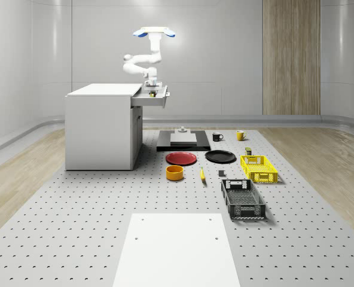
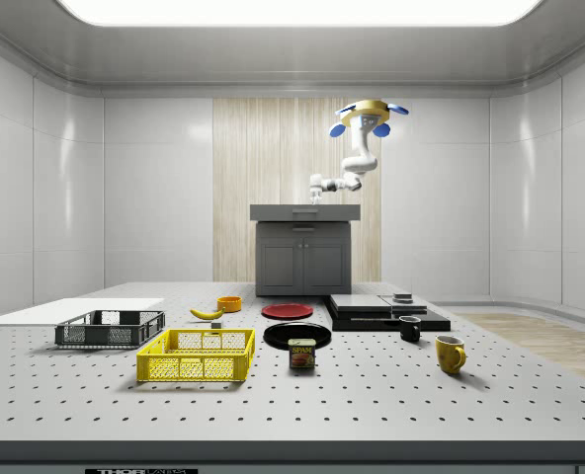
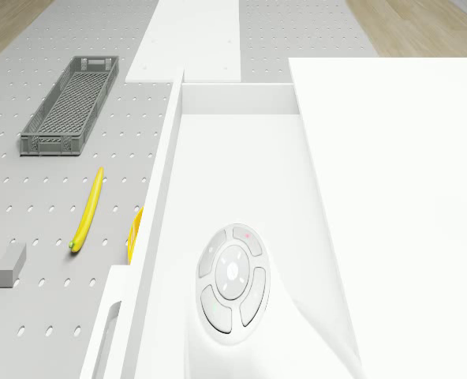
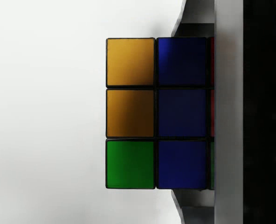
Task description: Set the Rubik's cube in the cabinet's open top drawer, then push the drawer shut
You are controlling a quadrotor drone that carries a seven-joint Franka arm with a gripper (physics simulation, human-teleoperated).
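The drone [image 1: 153, 32] hovered above the cabinet [image 1: 102, 125], its gripper [image 1: 151, 85] lowered over the open drawer [image 1: 153, 98]. The cube [image 4: 156, 113] lay close before the gripper, over the white drawer floor; whether the fingers clamped it could not be told. Judged rigid, light and smooth-faced, it would best be held across two opposite flat faces.

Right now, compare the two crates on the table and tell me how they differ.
The yellow crate is bright yellow; the grey crate is dark grey. In the whole-scene view the yellow crate lies farther back, nearer the black plate, while the grey crate lies closer to the camera. Both are open-topped, lattice-walled and look empty.
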